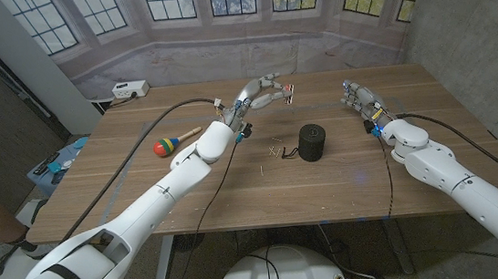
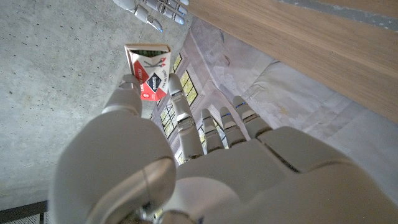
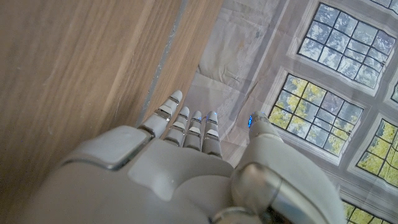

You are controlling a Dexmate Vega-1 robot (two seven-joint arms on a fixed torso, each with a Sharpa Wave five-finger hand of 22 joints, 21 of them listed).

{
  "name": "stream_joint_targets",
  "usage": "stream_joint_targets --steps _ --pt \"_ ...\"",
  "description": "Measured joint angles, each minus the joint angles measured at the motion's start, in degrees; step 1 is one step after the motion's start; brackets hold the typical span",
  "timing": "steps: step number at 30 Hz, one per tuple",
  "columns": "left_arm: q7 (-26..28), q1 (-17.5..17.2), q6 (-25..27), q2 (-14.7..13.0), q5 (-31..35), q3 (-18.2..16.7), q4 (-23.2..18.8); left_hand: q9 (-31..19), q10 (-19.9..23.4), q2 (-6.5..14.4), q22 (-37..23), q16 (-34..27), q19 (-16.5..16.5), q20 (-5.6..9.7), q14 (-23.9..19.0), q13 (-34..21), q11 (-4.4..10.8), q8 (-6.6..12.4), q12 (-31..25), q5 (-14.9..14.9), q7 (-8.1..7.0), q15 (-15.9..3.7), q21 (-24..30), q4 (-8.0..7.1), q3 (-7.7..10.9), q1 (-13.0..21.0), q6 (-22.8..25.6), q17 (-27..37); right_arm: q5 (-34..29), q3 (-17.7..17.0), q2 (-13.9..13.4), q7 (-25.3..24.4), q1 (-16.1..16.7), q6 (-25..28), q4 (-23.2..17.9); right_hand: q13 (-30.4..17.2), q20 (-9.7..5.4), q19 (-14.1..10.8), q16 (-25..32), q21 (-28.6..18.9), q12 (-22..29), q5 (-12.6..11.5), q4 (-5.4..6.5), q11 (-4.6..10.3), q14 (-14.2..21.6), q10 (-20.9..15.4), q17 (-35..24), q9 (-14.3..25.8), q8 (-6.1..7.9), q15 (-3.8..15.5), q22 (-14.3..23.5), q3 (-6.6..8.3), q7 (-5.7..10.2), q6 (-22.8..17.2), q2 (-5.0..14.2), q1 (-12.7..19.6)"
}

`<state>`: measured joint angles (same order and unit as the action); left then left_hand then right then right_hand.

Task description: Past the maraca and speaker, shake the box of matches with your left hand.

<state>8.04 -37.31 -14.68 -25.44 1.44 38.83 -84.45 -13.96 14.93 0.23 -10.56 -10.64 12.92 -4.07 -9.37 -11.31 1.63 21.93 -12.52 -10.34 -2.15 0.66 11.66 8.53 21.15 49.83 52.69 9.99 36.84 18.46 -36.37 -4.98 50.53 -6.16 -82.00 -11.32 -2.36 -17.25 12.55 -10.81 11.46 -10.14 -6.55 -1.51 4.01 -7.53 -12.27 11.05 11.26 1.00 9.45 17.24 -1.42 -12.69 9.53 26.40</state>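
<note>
The left robot hand (image 1: 261, 92) is raised above the far middle of the counter (image 1: 190, 195), pinching the box of matches (image 1: 289, 91) between thumb and a finger, the other fingers reaching out alongside; the left wrist view shows the red-and-white box (image 2: 148, 70) held at the fingertips; loose matches (image 1: 275, 150) lie on the counter beside the black speaker (image 1: 312, 143); the maraca (image 1: 171, 144) lies well to the left; the right robot hand (image 1: 359, 98) sits near the counter's far right, fingers extended and holding nothing
</note>
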Motion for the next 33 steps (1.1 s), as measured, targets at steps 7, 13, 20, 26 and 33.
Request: stream_joint_targets --steps 7,13,20,26,33 --pt "-1.80 -0.13 -0.34 -0.02 -0.78 0.52 -0.72 0.00 0.00 0.00 0.00 0.00 -0.24 -0.24 0.17 0.00 0.00 -0.04 0.00 0.00 0.00 0.17 0.00 -0.17 -0.18 0.00 0.00 0.00 0.02 -0.07 -0.04 -0.17 0.22 -0.15 -0.21 0.00 0.00 0.00 0.00 0.00 0.00 0.00 0.00 0.00 0.00 0.00 0.00 0.00 0.00 0.00 0.00 0.00 0.00 0.00 0.00 0.00" --pt "-5.00 -0.42 -1.32 -0.03 -2.70 0.96 -1.28 -0.04 0.00 0.00 0.00 0.00 -0.24 -0.24 0.17 0.00 0.00 -0.05 0.00 0.00 0.00 0.17 0.00 -0.24 -0.24 0.00 0.00 0.00 0.02 -0.08 0.12 -0.20 0.28 -0.24 -0.25 0.00 0.00 0.00 0.00 0.00 0.00 0.00 0.00 -0.10 0.00 -0.10 0.00 0.00 0.00 0.00 0.00 0.00 0.00 0.00 0.00 0.00" --pt "-7.61 -0.61 -1.77 0.09 -4.70 1.21 -1.83 -0.05 -0.21 0.00 0.01 0.00 -0.55 0.08 0.38 0.00 -0.21 -0.08 0.16 0.00 0.00 0.38 0.00 -0.24 -0.24 0.01 0.00 0.00 -0.02 0.13 0.40 -0.19 0.00 -0.26 0.22 0.00 0.00 0.00 0.00 0.00 0.00 0.00 -0.24 -0.10 0.00 -0.10 0.00 0.00 0.00 0.00 0.00 0.25 0.00 0.00 0.00 0.00" --pt "-9.32 -0.81 -2.02 0.11 -6.20 1.31 -2.50 -0.37 -0.42 0.02 0.01 0.00 -0.78 -0.14 0.38 0.00 -0.42 -0.08 0.16 0.00 0.31 0.38 0.00 -0.24 -0.24 0.01 -0.31 0.00 -0.06 0.32 0.57 -0.05 -0.32 -0.26 0.61 0.00 0.00 0.00 0.00 0.00 0.00 0.00 -0.24 -0.10 0.00 -0.10 0.00 0.00 0.00 0.00 0.00 0.25 0.00 0.00 0.00 0.00" --pt "-10.21 -1.14 -2.02 -0.06 -6.84 1.33 -3.24 -0.37 -0.42 0.26 0.01 0.00 -0.77 -0.14 0.58 0.00 -0.41 -0.08 0.16 0.00 0.31 0.58 0.01 -0.24 -0.24 -0.20 -0.31 -0.01 -0.09 0.49 0.73 0.24 -0.70 -0.25 1.03 0.00 0.00 0.00 0.00 0.00 0.00 0.00 -0.24 -0.10 0.00 -0.10 0.00 0.00 0.00 0.00 0.00 0.24 -0.33 -0.33 0.00 0.00"
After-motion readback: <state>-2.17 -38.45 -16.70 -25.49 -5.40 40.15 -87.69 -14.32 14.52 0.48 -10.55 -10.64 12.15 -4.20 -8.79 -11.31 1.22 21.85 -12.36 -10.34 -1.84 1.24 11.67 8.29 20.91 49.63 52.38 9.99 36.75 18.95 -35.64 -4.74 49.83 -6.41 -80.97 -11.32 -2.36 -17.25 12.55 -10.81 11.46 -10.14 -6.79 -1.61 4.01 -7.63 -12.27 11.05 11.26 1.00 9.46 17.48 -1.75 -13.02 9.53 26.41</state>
